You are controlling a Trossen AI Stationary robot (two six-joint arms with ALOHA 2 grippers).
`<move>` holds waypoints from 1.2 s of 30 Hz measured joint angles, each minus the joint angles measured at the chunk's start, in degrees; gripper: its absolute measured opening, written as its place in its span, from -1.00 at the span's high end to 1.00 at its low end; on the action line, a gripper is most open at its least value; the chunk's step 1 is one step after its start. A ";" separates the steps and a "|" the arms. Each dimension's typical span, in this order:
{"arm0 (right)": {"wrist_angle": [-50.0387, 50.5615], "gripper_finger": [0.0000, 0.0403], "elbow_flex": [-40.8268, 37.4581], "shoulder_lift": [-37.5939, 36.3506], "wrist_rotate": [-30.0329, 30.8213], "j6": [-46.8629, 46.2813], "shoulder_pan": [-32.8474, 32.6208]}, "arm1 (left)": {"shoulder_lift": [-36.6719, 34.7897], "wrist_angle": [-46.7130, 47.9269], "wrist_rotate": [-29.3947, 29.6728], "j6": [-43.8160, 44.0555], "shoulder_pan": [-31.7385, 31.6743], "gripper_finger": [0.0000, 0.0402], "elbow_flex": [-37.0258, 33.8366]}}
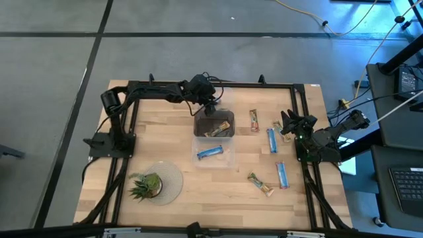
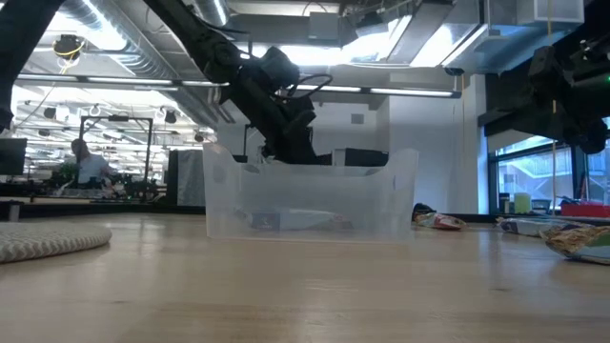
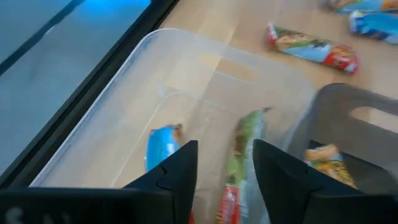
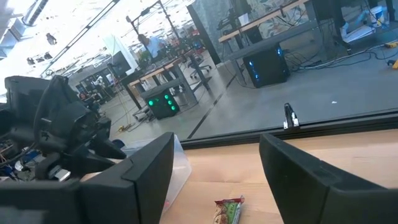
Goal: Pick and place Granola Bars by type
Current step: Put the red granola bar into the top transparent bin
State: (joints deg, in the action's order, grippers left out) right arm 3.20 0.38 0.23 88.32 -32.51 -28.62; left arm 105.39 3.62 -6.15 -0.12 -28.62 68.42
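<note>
Wooden table [image 1: 165,152] on grey floor, potted plant [image 1: 146,185] left of the clear bins. Dark-bottomed bin [image 1: 213,124] holds one brown bar; adjoining clear bin [image 1: 214,152] one blue bar [image 1: 210,152]. Loose Granola Bars [image 1: 271,140] lie right of them. Left gripper [image 3: 225,168] hovers over the bins, parted, empty; right gripper [image 4: 214,171] beyond the loose bars, wide, empty.

— What can't we make out here?
— From above, the left gripper [image 1: 213,108] covers part of the clear bin [image 1: 213,125], so we cannot count the bars under it.
— And at surface level?
— The bin's cloudy wall [image 2: 305,195] blurs whatever lies inside.
— The wrist pictures?
— A green-wrapped bar [image 3: 239,165] runs off the edge between the jaws, and another bar [image 4: 228,210] is cut off too.
</note>
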 joint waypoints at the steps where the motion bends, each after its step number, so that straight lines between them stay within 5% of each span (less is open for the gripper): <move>1: 0.00 -0.18 0.02 0.01 0.00 0.00 0.01 | -0.71 0.08 -0.78 0.19 -0.07 0.24 0.00; 15: -6.08 -0.18 0.02 0.00 -7.46 2.58 0.00 | -25.08 0.86 -5.89 1.95 -0.21 0.19 -3.84; 22: -25.76 -0.18 1.30 0.04 -10.64 28.16 1.34 | -38.41 -7.18 -5.57 6.48 -0.24 0.17 -17.26; 26: -25.37 -0.18 6.21 0.52 -11.14 34.26 2.60 | -44.76 -15.50 -5.55 7.06 -0.22 0.17 -24.80; 36: -24.03 -0.18 17.17 15.34 -10.23 36.88 3.01 | -50.99 -23.57 -5.53 7.94 -0.26 0.18 -31.98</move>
State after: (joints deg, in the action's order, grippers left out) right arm -20.82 17.55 15.58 78.09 4.37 -25.61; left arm 54.40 -19.94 -11.68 7.81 -28.88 36.45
